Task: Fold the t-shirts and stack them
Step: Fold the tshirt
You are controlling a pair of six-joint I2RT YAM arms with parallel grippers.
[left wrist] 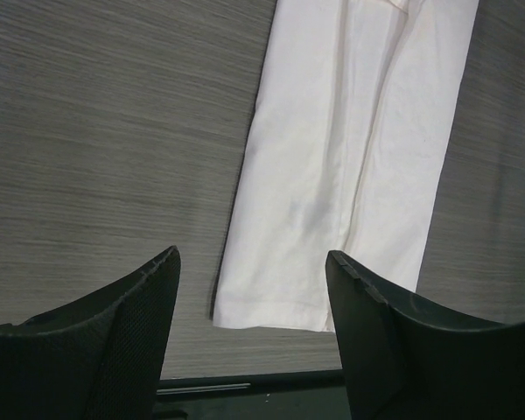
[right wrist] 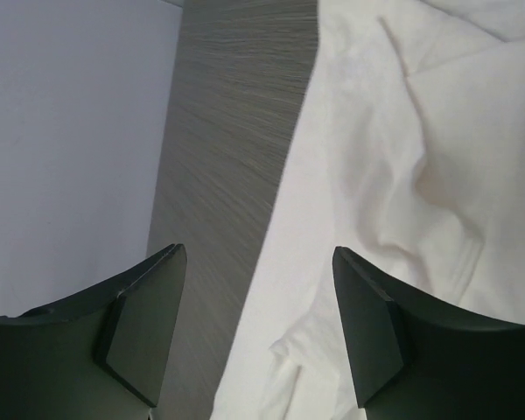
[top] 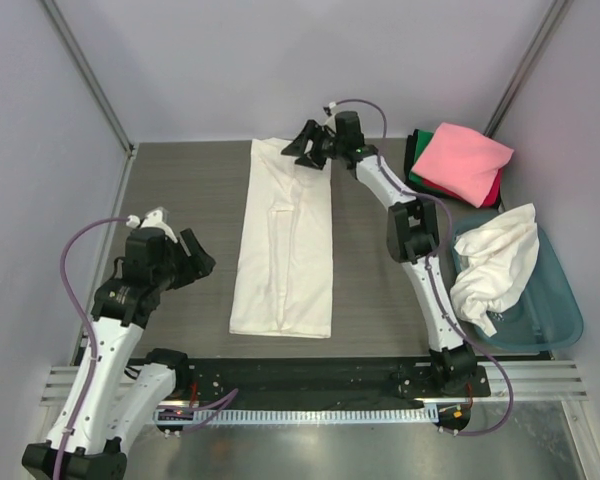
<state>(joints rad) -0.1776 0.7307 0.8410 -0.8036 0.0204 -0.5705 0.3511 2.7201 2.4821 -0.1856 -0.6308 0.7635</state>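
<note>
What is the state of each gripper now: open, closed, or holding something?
Left gripper: open, holding nothing, apart from the cream t-shirt, on its left side.
Right gripper: open, holding nothing, over the far end of the cream t-shirt.

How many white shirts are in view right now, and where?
2. One white shirt lies folded in a long strip mid-table; the crumpled white shirt sits in the teal tub at right. The pink-topped stack may hide more.
</note>
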